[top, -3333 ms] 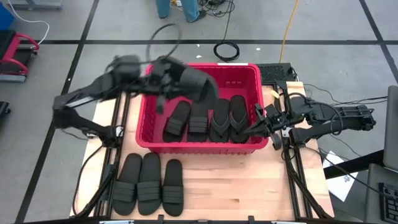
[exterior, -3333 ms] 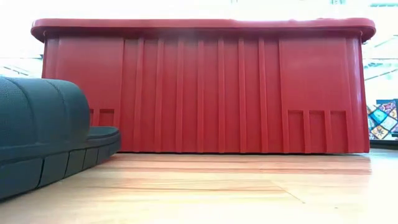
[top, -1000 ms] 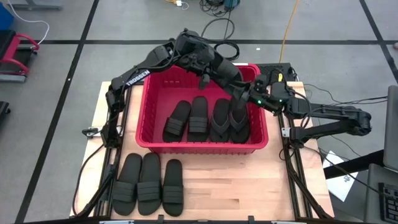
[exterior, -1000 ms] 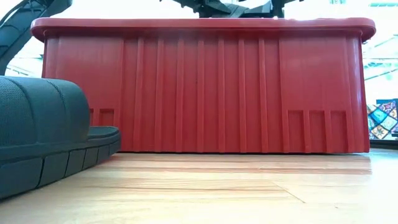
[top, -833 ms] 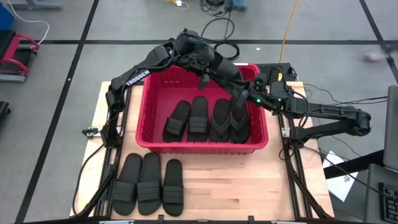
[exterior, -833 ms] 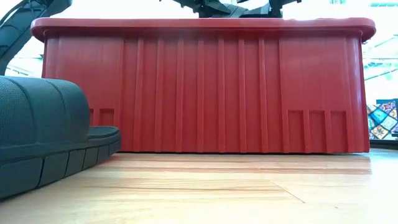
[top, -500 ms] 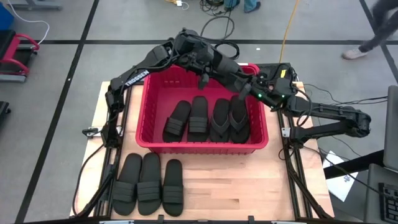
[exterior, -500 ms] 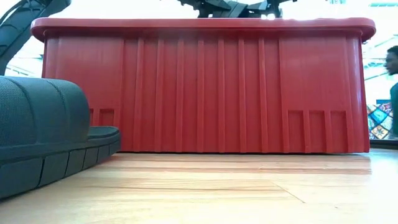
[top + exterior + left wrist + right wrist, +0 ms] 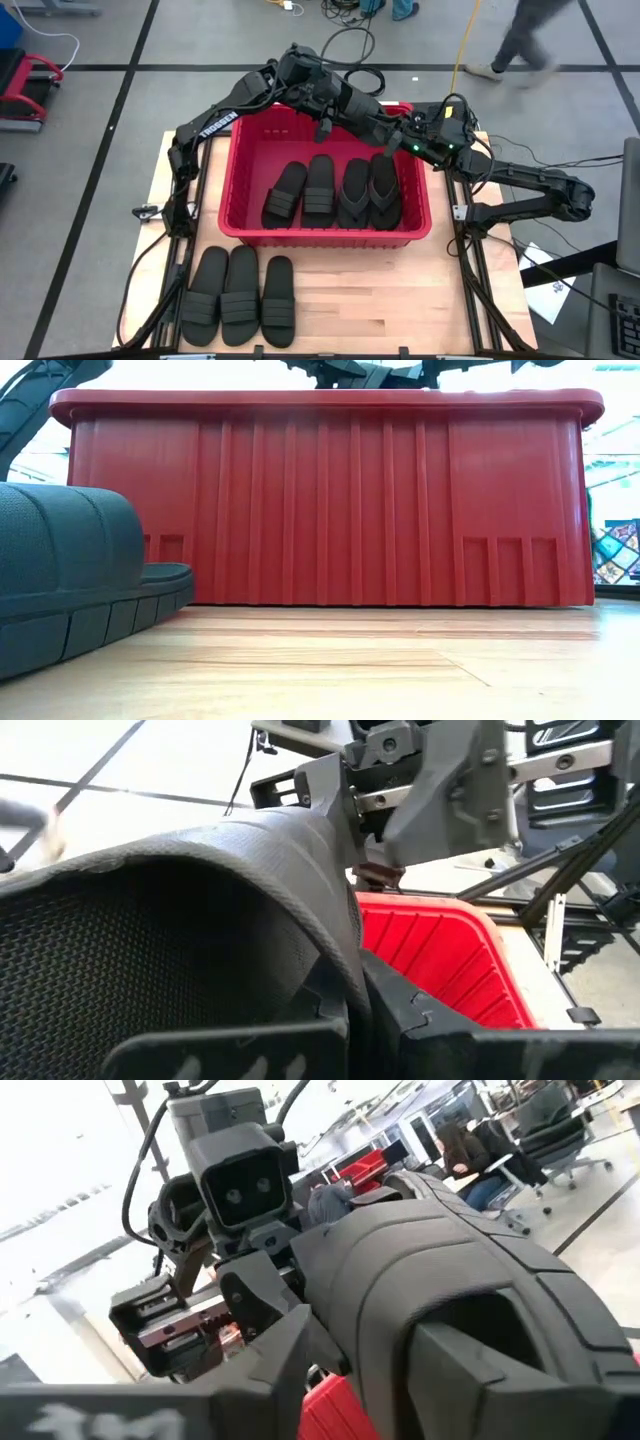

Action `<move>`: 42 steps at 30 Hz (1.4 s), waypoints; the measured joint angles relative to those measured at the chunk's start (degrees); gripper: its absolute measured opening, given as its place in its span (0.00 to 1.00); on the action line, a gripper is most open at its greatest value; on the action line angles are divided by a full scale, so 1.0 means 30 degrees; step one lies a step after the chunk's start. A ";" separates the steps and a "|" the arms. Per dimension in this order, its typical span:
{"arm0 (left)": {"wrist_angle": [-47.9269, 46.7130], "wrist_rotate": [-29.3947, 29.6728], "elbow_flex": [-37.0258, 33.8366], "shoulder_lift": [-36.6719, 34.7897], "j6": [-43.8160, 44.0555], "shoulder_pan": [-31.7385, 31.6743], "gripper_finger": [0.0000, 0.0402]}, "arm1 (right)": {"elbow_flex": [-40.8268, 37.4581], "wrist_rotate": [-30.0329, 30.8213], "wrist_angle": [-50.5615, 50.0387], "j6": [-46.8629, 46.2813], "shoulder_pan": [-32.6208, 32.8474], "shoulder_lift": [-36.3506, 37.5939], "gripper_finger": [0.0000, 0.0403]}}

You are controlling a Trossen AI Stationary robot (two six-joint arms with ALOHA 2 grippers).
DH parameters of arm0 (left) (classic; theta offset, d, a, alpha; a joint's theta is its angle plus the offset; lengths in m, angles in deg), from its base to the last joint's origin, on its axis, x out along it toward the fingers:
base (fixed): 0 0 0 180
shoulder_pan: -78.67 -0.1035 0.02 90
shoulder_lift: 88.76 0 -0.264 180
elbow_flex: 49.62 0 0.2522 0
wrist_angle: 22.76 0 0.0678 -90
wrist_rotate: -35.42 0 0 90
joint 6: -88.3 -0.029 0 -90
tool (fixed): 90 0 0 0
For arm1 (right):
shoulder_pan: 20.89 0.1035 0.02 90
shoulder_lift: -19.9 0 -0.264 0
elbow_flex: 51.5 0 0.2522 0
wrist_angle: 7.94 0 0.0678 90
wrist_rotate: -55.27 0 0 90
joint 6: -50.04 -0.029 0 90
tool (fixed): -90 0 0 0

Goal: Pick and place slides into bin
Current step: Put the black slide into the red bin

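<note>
One black slide hangs in the air over the far right corner of the red bin, held between both grippers. My left gripper is shut on its end nearer the bin's middle. My right gripper comes from the right and is closing on the other end. Inside the bin, two strap slides and two thong ones lie flat on its floor. Three more slides lie soles down on the table in front of the bin. My left gripper pinches a thin edge of the slide between its two fingers, coming from the table's left and slanting slightly down. My own fingers hide which part that edge belongs to. The slide is lifted clear over the bin. My right gripper has the slide's other end between its two fingers, one on each side. It comes about level from the table's right, the fingers lying along the slide. The slide is clear of the bin and the table.
The bin's near wall fills the low view, with one of the table's slides close at the left. Bare wood lies right of the three slides. Cables lie on the floor beyond the table, where a person walks past.
My right gripper has gone toward the table's far edge and a little up. The slide's end at that gripper has swung the same way, while the end at my left gripper has moved right and down with it.
</note>
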 joint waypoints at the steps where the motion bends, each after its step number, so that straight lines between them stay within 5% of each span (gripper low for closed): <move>1: -0.0044 -0.0008 0.0003 0.0000 -0.0084 0.0000 0.00 | 0.0000 -0.0253 -0.0008 -0.0008 -0.0090 -0.0006 0.30; 6: -0.0332 0.0488 0.0007 -0.0007 0.0026 0.0026 0.02 | 0.0000 -0.1501 -0.0087 -0.0437 -0.0674 0.0034 0.04; 24: -0.0828 0.1622 -0.0038 -0.2459 -0.1344 -0.0587 0.34 | 0.0036 -0.1772 -0.0125 -0.3021 -0.0833 0.0534 0.01; 32: -0.1086 0.2871 -0.0051 -0.3897 -0.1367 -0.0824 0.46 | 0.0036 0.2115 -0.4359 -0.5041 -0.0461 0.1647 0.00; 42: -0.2597 0.3818 -0.0034 -0.5062 -0.2499 -0.1080 0.48 | 0.0036 0.6585 -0.5447 -0.7492 0.2782 0.2040 0.00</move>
